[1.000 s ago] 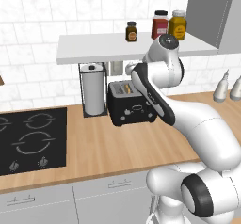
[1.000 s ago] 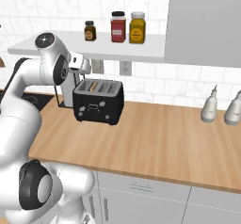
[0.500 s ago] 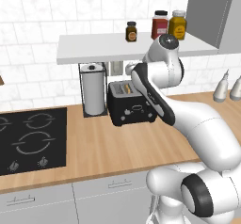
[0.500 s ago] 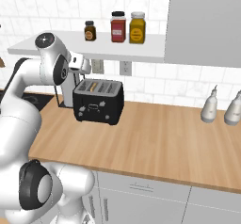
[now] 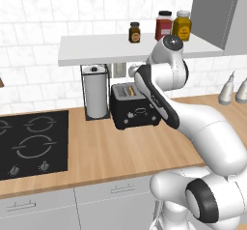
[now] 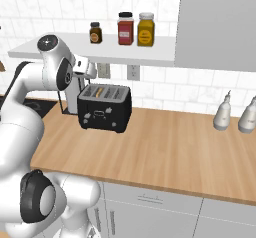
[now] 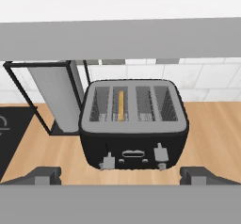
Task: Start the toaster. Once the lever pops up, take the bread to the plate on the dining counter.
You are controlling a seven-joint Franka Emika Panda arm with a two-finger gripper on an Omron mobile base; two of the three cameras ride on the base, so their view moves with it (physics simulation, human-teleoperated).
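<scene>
While the gripper [image 7: 120, 173] hangs with jaws spread wide and empty above its front, the toaster [image 7: 134, 124] stands on the wood worktop [image 6: 170, 147] beside the paper-towel holder [image 5: 96, 91], the bread [image 7: 121, 105] upright in its second slot from the left.

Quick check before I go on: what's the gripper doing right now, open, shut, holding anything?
Gripper: open, jaws wide apart, holding nothing, facing the toaster front.

The wood worktop [image 6: 165, 147] carries the toaster [image 6: 105, 108], paper-towel holder [image 5: 95, 93] and 2 bottles [image 6: 221, 113].
</scene>
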